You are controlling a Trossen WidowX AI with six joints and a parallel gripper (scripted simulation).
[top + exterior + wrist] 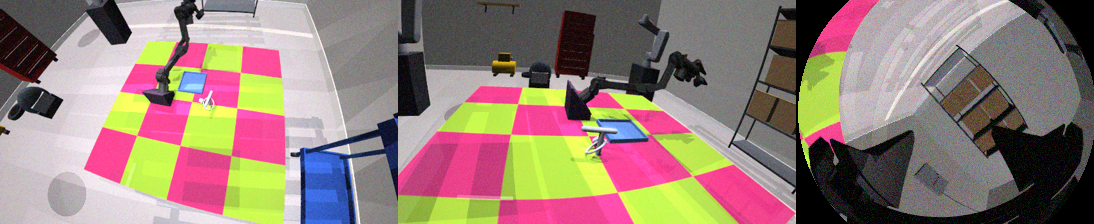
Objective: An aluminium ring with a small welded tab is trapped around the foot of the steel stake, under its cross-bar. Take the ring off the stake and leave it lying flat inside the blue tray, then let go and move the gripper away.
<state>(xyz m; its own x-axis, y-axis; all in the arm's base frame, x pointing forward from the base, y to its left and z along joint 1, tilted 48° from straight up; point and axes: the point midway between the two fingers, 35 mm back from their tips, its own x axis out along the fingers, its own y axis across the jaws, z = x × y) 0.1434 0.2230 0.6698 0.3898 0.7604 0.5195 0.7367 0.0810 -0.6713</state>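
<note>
The aluminium ring (208, 104) (596, 149) lies around the foot of the steel stake (209, 97) (600, 142), under its cross-bar (599, 129). The ring sits tilted against the post. The blue tray (192, 82) (623, 130) lies empty on the checkered mat just beyond the stake, between it and the arm's base. My gripper (197, 13) (701, 78) (954, 133) is open and empty. It is raised high, far from the stake and tray, stretched out past the mat's far edge toward the shelf.
The arm's dark base (159, 96) (576, 105) stands next to the tray. A metal shelf with brown boxes (781, 74) (978, 107) stands beyond the mat. A red cabinet (575, 43), a second grey arm (655, 45), a blue bench (328, 186) stand around the mat.
</note>
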